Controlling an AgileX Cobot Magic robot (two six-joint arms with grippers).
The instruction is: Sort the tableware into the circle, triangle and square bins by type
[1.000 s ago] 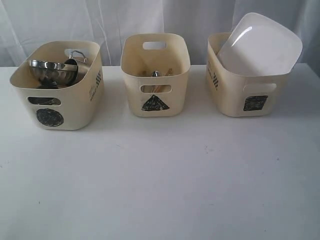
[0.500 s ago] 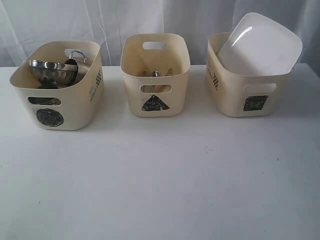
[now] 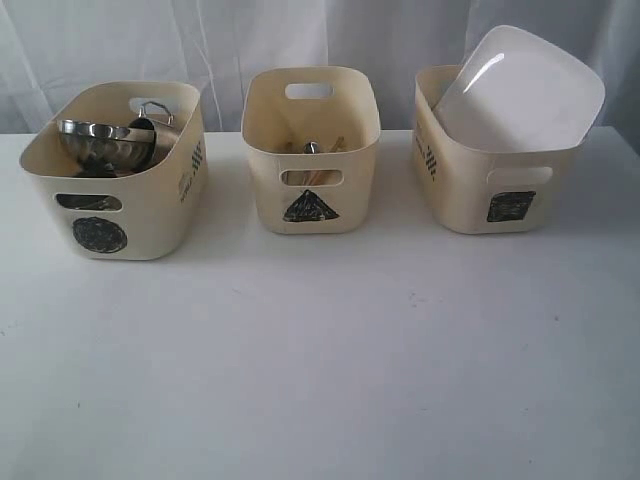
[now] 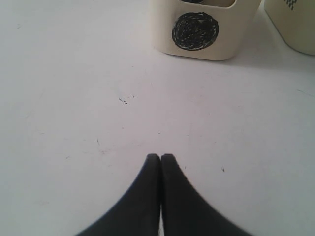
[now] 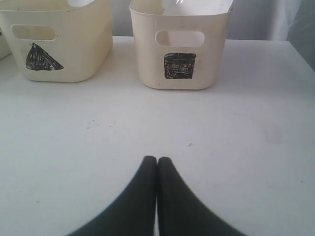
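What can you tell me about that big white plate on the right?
The large white rounded-square plate looks glossy and smooth, with a shallow raised rim. It sits tilted in the square bin, its lower part hidden inside, its upper corner jutting well above the bin's rim, on which it leans.

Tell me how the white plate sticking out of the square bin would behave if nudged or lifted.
The white plate rests tilted on the rim of the square bin, so a nudge would probably rock or slide it. Its gloss suggests a slippery grip. It looks rigid, possibly breakable.
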